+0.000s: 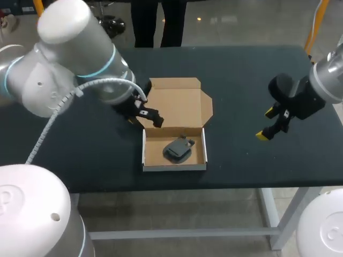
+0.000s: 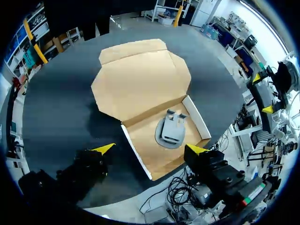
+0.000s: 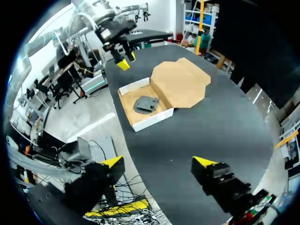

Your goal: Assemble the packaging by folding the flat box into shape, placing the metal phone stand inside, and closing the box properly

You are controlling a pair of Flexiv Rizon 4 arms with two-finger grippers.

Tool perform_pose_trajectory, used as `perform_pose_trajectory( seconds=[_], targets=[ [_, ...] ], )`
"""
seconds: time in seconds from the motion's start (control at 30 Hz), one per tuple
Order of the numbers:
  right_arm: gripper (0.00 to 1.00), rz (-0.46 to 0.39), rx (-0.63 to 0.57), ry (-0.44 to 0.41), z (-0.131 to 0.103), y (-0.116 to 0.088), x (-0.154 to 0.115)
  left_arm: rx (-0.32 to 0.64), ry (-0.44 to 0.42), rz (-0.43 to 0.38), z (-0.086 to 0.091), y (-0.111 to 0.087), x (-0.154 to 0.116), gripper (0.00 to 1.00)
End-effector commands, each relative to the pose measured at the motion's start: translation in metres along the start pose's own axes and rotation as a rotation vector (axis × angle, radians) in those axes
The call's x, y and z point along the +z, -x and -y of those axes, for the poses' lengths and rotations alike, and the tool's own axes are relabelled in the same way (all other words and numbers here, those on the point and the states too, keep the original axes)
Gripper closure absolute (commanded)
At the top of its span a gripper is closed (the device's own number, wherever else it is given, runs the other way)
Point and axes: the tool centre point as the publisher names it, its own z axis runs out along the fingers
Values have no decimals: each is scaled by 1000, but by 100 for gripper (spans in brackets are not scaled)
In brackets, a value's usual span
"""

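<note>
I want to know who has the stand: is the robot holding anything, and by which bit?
Nothing is held. Both pairs of jaws are open and empty; the stand lies loose in the box.

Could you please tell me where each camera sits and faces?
Head view: above and behind, looking down on the table; left gripper and right gripper show.
Left wrist view: on the left wrist, looking down at the box; its open yellow tips show.
Right wrist view: right wrist, facing across the table; its own tips show.
Shared: box with phone stand inside.
</note>
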Motion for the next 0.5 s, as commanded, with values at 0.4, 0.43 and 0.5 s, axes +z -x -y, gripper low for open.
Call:
perform_pose_trajectory(
  seconds=[0.4,0.43,0.5],
  targets=[
    [0,-5,-2,3,1,0,-2,12,-31,-122,-5,22,-4,0],
    [0,-5,-2,3,1,0,-2,28,-38,-144,-4,23,-4,0],
    [0,-32,-22,4,-7,5,-3,45,-61,-149,-2,28,-2,0]
  ],
)
